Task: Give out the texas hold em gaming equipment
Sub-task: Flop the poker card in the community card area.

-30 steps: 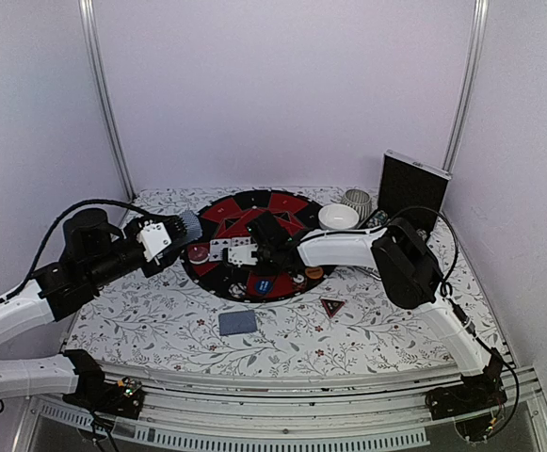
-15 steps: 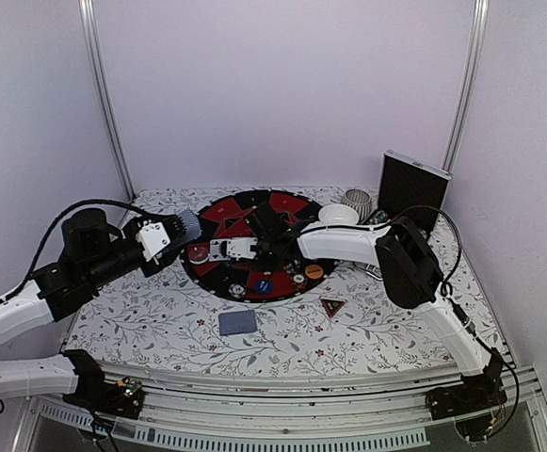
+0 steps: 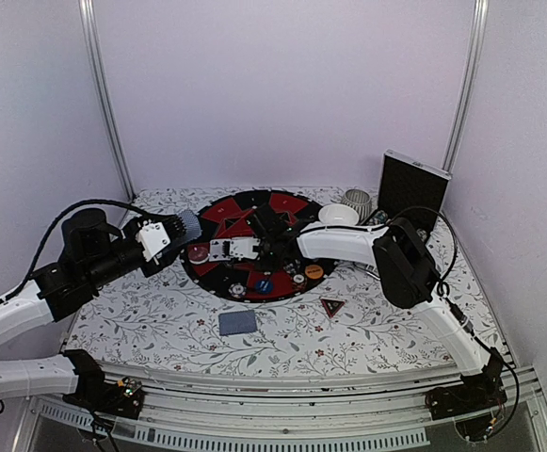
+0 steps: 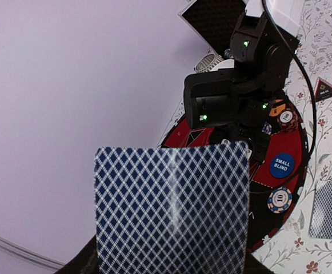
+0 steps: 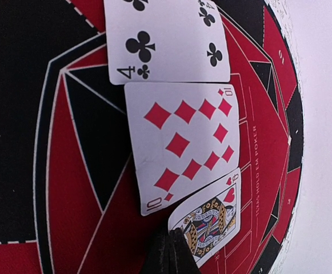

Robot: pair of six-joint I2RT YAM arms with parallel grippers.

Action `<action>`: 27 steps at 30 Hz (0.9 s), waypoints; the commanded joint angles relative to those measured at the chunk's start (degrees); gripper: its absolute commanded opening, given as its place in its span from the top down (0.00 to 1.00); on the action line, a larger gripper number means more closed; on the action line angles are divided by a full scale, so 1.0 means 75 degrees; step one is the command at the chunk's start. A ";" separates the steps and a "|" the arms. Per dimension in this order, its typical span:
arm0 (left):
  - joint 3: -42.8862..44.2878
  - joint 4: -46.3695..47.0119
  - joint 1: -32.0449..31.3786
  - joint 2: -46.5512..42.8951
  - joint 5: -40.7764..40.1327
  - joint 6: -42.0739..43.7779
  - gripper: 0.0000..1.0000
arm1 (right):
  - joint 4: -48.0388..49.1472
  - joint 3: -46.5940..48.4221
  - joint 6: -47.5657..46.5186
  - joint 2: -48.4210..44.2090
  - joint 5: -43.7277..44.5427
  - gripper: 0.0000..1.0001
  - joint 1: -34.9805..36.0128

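Note:
My left gripper point(image 3: 184, 229) is shut on playing cards with blue diamond-pattern backs point(image 4: 171, 208); they are held upright left of the round red-black poker mat point(image 3: 282, 205) and hide the fingers. My right gripper point(image 3: 262, 248) is low over the mat's middle. Its fingertips point(image 5: 171, 251) are pinched on the corner of a queen of hearts point(image 5: 214, 217), which lies beside a ten of diamonds point(image 5: 183, 142) and a four of clubs point(image 5: 166, 40). On the mat are a blue small-blind disc point(image 3: 265, 283), an orange disc point(image 3: 313, 272), a red disc point(image 3: 198, 252) and a striped chip point(image 3: 238, 290).
A face-down card point(image 3: 237, 323) and a black-red triangular marker point(image 3: 332, 306) lie on the floral cloth in front of the mat. A white bowl point(image 3: 338, 217), a ribbed cup point(image 3: 356, 199) and a black case point(image 3: 412, 188) stand at the back right.
My right gripper has moved slightly back and left over the mat, bringing the queen beside the other face-up cards. The left arm has held still.

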 commanded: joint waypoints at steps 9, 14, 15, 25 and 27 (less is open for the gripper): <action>-0.0024 0.0190 -0.0021 -0.0064 0.0063 -0.0012 0.46 | -0.0467 0.0207 0.0363 0.0170 -0.0112 0.99 0.0021; -0.0032 0.0196 -0.0017 -0.0062 0.0039 -0.0011 0.46 | -0.0465 0.0214 0.0458 0.0086 -0.0242 0.97 0.0090; -0.0033 0.0196 -0.0020 -0.0068 0.0049 -0.0011 0.46 | -0.0470 0.0214 0.0480 0.0063 -0.0272 0.95 0.0091; -0.0032 0.0197 -0.0021 -0.0097 0.0064 -0.0011 0.46 | -0.0439 0.0182 0.0353 0.0056 -0.0175 0.84 0.0126; -0.0033 0.0196 -0.0021 -0.0097 0.0056 -0.0011 0.46 | -0.0442 0.0143 0.0321 0.0009 -0.0209 0.78 0.0166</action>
